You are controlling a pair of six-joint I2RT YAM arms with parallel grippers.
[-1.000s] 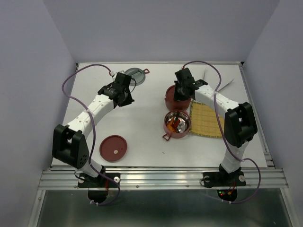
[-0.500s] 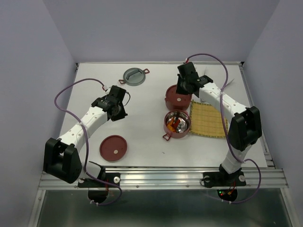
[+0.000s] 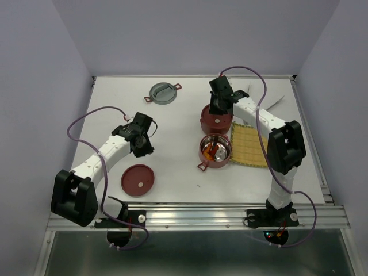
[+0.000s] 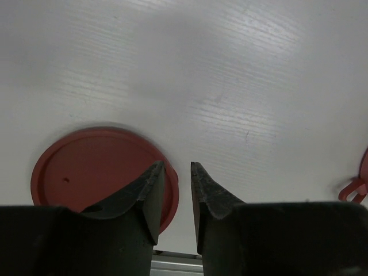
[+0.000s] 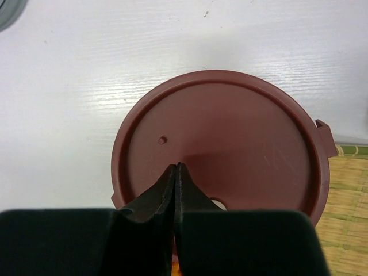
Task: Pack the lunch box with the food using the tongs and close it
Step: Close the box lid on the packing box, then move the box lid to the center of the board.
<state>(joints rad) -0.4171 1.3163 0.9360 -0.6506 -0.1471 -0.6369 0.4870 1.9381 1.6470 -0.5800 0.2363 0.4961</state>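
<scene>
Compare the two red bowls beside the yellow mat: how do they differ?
The far bowl wears a red lid; the near bowl is open, its steel inside showing. The near bowl holds orange-brown food; the far bowl's contents are hidden. The right gripper, shut, hangs over the far bowl, not the near one. Both are round, dark red, beside the mat.

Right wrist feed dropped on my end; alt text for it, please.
The right gripper, shut and empty, points at the middle of the lunch box's dark-red lid. White table lies behind; a yellow mat shows bottom right.
</scene>
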